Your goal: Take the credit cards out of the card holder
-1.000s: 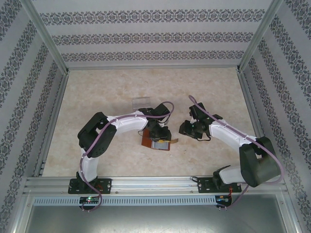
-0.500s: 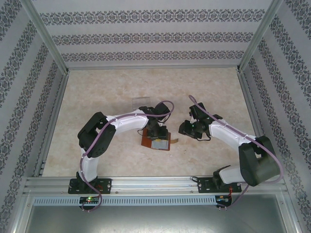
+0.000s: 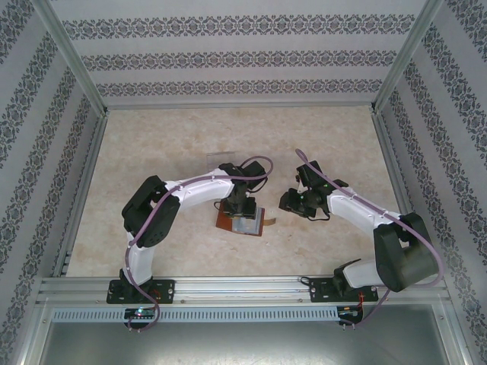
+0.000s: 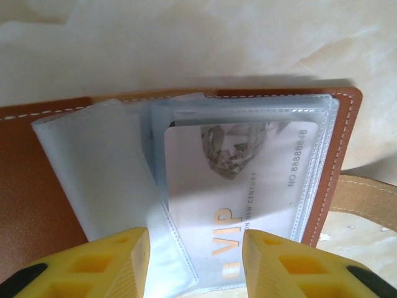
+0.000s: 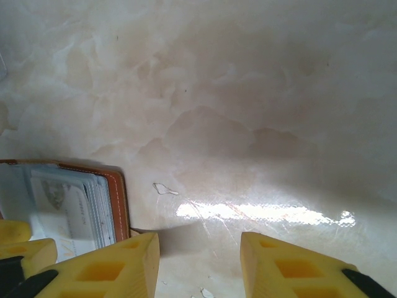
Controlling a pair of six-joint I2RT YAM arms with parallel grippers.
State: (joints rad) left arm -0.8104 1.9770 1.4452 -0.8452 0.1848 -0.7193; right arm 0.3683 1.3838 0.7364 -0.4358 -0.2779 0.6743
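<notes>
One card (image 4: pixel 248 180) marked VIP is seen in a clear sleeve (image 4: pixel 93 174) of the card holder (image 3: pixel 242 221), which is laid open mid-tabletop (image 3: pixel 167 144). Left gripper (image 4: pixel 194 247) is held over it, jaws partly apart astride the sleeve, no grip seen. Right gripper (image 5: pixel 198 248) is held just right of the card holder, jaws parted over tabletop, empty.

left end effector (image 4: pixel 195 251) parted, right (image 5: pixel 198 251) too

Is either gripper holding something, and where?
Nothing. Left gripper is open over the VIP card in the card holder; right gripper is open over the table.
</notes>
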